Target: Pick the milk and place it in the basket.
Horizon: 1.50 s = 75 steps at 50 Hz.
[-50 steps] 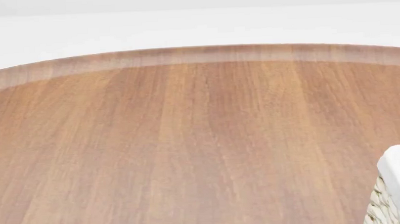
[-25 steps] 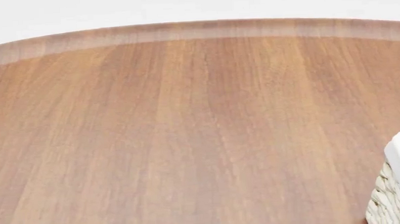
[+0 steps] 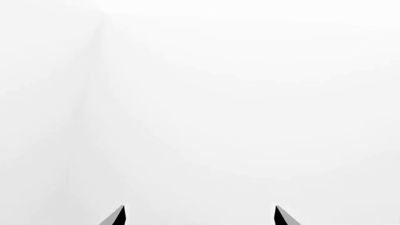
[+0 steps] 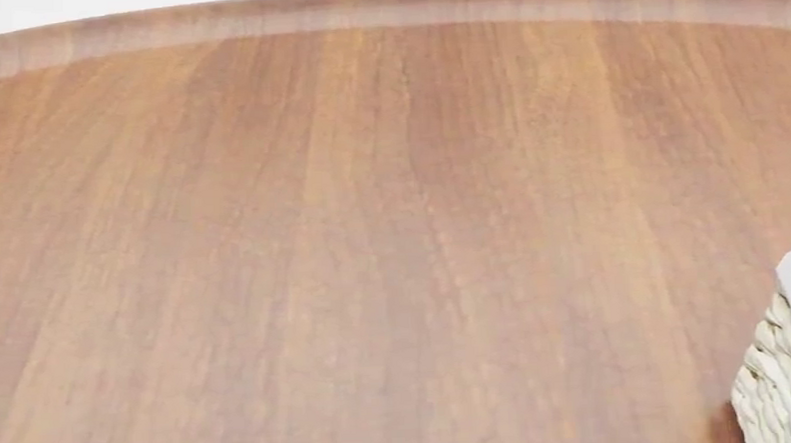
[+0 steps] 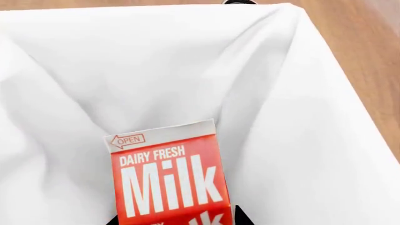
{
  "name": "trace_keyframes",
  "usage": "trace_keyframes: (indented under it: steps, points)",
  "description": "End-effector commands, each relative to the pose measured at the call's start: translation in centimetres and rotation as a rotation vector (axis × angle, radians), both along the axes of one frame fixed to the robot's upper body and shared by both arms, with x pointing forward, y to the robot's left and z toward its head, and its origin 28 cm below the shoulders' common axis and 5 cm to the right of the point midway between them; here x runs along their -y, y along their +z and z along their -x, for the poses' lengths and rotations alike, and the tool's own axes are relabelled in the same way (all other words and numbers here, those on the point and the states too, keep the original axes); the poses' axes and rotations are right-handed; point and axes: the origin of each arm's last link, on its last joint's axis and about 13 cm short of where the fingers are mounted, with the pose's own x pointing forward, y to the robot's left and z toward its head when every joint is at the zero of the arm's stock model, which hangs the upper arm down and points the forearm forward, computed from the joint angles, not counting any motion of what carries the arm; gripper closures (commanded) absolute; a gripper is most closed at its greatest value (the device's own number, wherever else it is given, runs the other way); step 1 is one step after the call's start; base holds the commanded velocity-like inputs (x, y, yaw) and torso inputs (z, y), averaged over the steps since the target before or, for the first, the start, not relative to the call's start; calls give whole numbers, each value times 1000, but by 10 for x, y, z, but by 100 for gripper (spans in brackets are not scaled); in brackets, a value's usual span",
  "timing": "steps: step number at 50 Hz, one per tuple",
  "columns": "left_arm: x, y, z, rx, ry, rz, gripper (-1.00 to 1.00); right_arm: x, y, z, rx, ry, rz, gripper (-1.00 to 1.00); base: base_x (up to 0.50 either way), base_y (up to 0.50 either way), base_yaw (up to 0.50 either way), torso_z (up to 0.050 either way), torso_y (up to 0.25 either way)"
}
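The head view has tipped down, the desk's (image 4: 369, 233) far edge now sitting higher. The right tool (image 5: 172, 221) pinches the milk (image 5: 168, 180) over the basket's (image 5: 300, 140) liner, so only release remains; the left tool (image 3: 198, 216) is spread and holds nothing.

The left gripper (image 3: 198, 216) shows only as two dark fingertips (image 3: 116, 216) at the frame edge, set well apart with open space between them (nothing held). Beyond them lies a plain white surface with one faint grey line.

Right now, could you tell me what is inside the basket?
The milk sits over the basket's white liner, between the right gripper's fingertips. The carton hides the liner beneath it, and whether it touches the bottom cannot be seen.
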Motion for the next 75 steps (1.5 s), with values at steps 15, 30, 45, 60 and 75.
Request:
trace_keyframes:
  steps: [15,30,45,60,75]
  points:
    - [0,0,0,4,0,1,-100,4,9,-1,35,-11,34,100,0,0,0,0,0]
    - [0,0,0,6,1,2,-100,4,9,-2,36,-5,36,-100,0,0,0,0,0]
    - [-1,0,0,5,2,3,-100,4,15,-3,64,-16,42,-100,0,0,0,0,0]
    - [0,0,-1,4,1,3,-100,5,49,-20,308,-69,58,-100,0,0,0,0,0]
    - [0,-1,0,4,1,4,-100,-5,99,-38,533,-81,112,-100,0,0,0,0,0]
